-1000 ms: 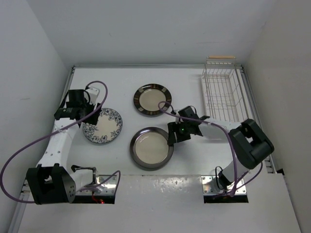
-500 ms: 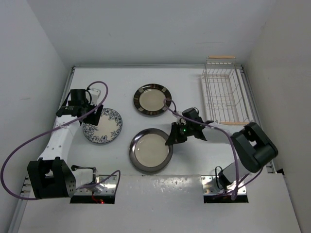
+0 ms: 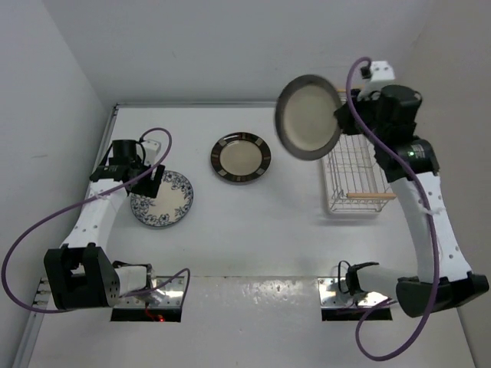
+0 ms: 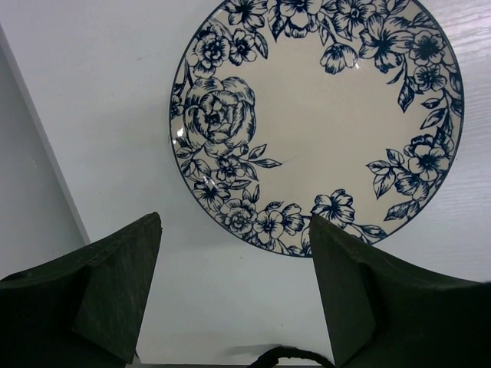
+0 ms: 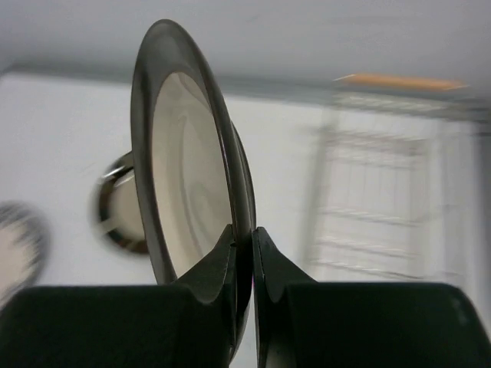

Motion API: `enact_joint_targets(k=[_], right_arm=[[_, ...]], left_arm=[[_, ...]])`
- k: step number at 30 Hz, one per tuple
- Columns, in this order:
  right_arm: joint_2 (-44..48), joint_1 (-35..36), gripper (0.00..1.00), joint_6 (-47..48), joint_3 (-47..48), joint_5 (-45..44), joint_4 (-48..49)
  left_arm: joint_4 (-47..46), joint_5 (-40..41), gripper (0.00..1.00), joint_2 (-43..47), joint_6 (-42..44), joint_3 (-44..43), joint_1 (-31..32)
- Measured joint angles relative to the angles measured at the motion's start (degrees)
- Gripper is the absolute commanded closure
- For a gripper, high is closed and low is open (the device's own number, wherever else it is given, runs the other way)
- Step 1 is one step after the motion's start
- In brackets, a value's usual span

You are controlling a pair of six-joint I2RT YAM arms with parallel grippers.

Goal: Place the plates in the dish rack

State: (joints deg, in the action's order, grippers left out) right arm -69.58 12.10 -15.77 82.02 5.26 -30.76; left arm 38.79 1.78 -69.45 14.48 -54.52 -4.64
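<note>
Blue-flowered plate [image 3: 163,199]: it is seen flat on the table [image 3: 253,230] at the left, and nothing grips it.
Left gripper [image 4: 235,230]: it is held over the far left rim of that plate with its jaws spread wide and nothing between them. Whether the rim is touched cannot be told.
Plate with light-marked dark rim [image 3: 241,158]: it is laid flat near the middle of the table, well apart from both grippers.
Plain dark-rimmed plate [image 3: 308,116]: it is carried in the air and turned almost onto its edge. In the top view it is placed over the far left corner of the dish rack [image 3: 360,165].
Right gripper [image 5: 244,234]: it is clenched on the rim of the plain dark-rimmed plate, with one finger pressed to each face.
Dish rack: it is set at the right of the table, and its near wooden handle bar [image 3: 370,196] is in plain sight. No plate is seen in it. Its far end is hidden behind the arm and the plate.
Step in hand: the first plate is judged to be on its way to the rack, with two plates left on the table.
Next move: the plate is to be lined up with the wires and lowered on edge until it is seated. The grip is best kept until then, since a pinched rim may slip or swing.
</note>
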Motion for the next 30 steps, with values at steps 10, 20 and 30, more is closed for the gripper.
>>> enact_joint_targets(k=[10,20,30], right_arm=[[0.11,-14.19,1.0,22.43,1.88,-25.97,1.31],[-0.26,-17.09,1.0,33.2,-21.14,-27.26,9.2],[2.45,-17.88,1.0,38.42,-27.93,-25.92,18.71]], left_arm=[[0.02,-1.62,0.18,0.0,-0.02,-0.48,0.0],[0.07,-1.99,0.18,0.0,-0.02,-0.48,0.0],[0.13,-2.01,0.17,0.0,-0.02,-0.48,0.0]])
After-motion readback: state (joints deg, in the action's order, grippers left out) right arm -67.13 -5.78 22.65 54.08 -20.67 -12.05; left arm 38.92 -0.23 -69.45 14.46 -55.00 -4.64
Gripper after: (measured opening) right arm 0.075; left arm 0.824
